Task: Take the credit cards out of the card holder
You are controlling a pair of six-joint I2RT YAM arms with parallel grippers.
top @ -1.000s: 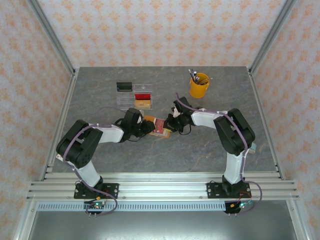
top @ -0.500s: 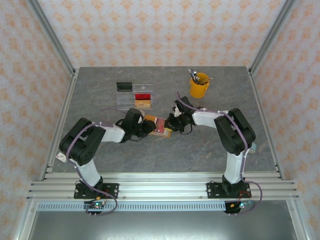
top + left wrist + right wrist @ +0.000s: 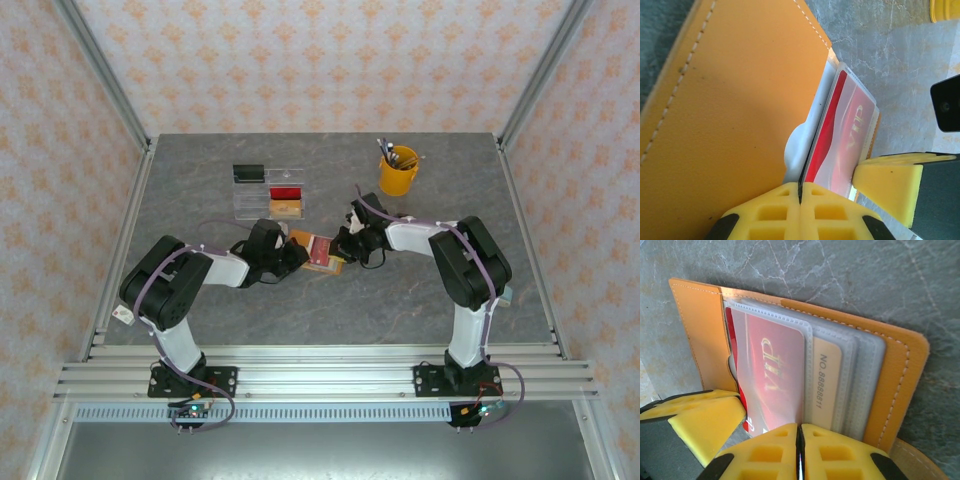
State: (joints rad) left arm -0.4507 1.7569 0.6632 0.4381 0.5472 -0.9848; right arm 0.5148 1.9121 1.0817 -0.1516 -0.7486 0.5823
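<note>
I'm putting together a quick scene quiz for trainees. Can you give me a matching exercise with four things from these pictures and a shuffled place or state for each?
Things
1. card holder
2. red card
3. beige card
4. yellow cup

Places or states
a. printed with a number
b. stands toward the far right, pens inside
c. lies open, sleeves showing
d. marked VIP, in a clear sleeve

Pairs: 1-c; 2-d; 3-a; 4-b

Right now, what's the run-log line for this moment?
left gripper: shut on red VIP card | right gripper: shut on card holder | tan numbered card: in card holder
</note>
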